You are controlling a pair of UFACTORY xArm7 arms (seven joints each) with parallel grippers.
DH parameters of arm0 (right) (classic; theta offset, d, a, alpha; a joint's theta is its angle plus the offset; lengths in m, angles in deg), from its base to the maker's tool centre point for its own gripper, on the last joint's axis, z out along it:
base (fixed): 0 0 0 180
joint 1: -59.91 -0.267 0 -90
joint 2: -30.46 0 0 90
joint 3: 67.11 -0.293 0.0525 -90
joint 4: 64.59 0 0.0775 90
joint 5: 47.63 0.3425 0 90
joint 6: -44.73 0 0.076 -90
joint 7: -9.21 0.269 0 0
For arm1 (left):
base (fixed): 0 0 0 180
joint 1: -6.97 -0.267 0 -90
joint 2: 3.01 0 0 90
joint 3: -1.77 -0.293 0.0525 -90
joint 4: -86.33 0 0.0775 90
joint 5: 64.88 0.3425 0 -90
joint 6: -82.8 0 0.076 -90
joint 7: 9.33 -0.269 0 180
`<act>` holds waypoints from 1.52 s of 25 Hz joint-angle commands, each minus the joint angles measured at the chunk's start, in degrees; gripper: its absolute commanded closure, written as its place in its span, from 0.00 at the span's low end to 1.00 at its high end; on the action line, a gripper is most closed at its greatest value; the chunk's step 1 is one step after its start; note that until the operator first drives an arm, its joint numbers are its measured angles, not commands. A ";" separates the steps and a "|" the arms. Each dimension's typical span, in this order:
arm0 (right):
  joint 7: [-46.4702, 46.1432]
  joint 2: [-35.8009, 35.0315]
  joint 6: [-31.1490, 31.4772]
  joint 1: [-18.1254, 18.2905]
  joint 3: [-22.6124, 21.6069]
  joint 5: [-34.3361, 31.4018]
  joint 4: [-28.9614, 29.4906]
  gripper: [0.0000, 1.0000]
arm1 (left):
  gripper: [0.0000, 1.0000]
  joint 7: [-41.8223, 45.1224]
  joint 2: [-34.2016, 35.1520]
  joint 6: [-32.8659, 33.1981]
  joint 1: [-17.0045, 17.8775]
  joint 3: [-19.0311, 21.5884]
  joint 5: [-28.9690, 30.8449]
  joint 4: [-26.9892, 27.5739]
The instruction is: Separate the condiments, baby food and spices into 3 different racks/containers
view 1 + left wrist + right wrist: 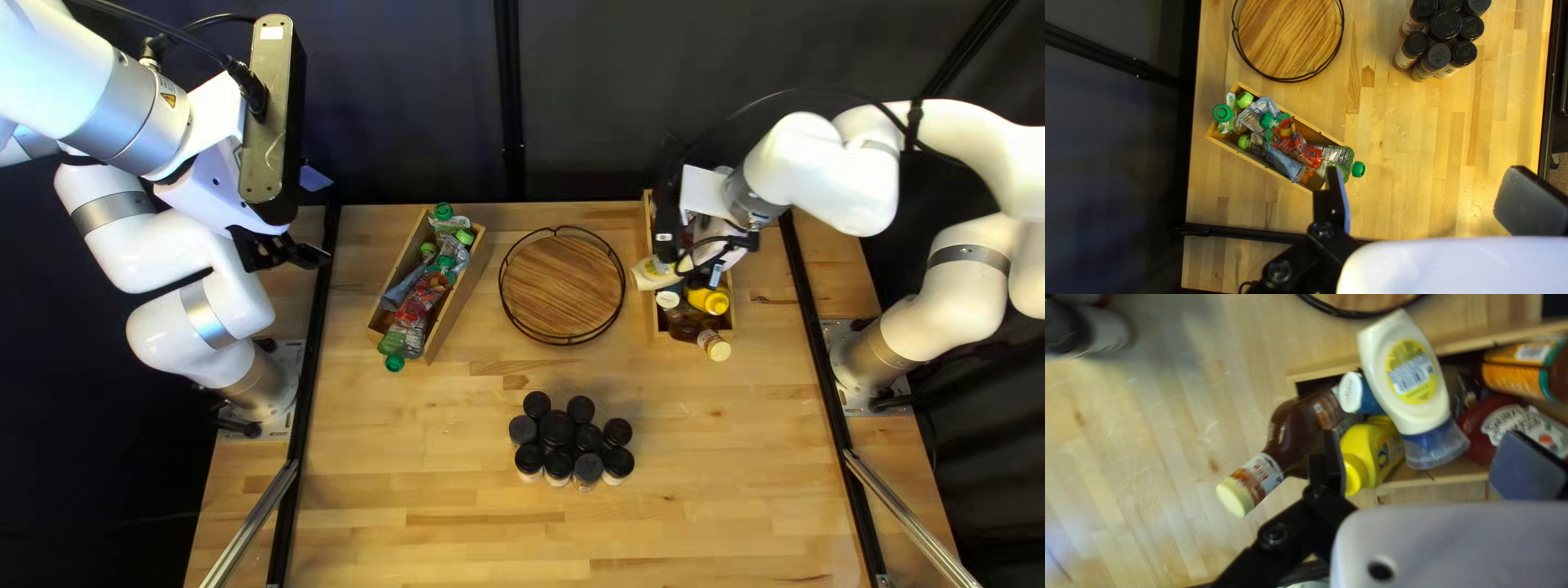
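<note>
The fingers of my right gripper (718, 253) stand wide apart. Ahead, a wooden box (1432, 476) holds a yellow mustard bottle (1367, 452), a red ketchup bottle (1481, 424) and an orange-labelled bottle (1516, 375). A mayonnaise bottle (1399, 375) with a blue cap lies slantwise over a white-capped blue bottle (1366, 397). A brown sauce bottle (1293, 427) juts past the box's end. Well apart from it is a dark-capped jar (1099, 331).

At ten o'clock in the top left view, you have a yellow warning triangle (169, 100) on the left arm (114, 109). Near its three o'clock, your white squeeze bottle (1378, 345) bears a yellow label (1423, 354) with a barcode (1411, 378), its digits too blurred to tell.
</note>
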 commanded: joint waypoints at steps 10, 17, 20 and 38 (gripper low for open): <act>-7.69 15.12 -5.16 -3.30 -0.47 -0.05 8.84 1.00 | 0.00 0.00 0.00 0.00 0.00 0.00 0.00 0.00; -5.27 24.82 -6.31 -2.44 -1.12 -4.57 14.50 1.00 | 0.00 0.00 0.00 0.00 0.00 0.00 0.00 0.00; -4.27 26.90 -6.99 -2.19 -1.05 -5.74 14.60 1.00 | 0.00 0.00 0.00 0.00 0.00 0.00 0.00 0.00; -5.07 33.07 -7.51 -0.94 0.14 -7.68 15.04 1.00 | 0.00 0.00 0.00 0.00 0.00 0.00 0.00 0.00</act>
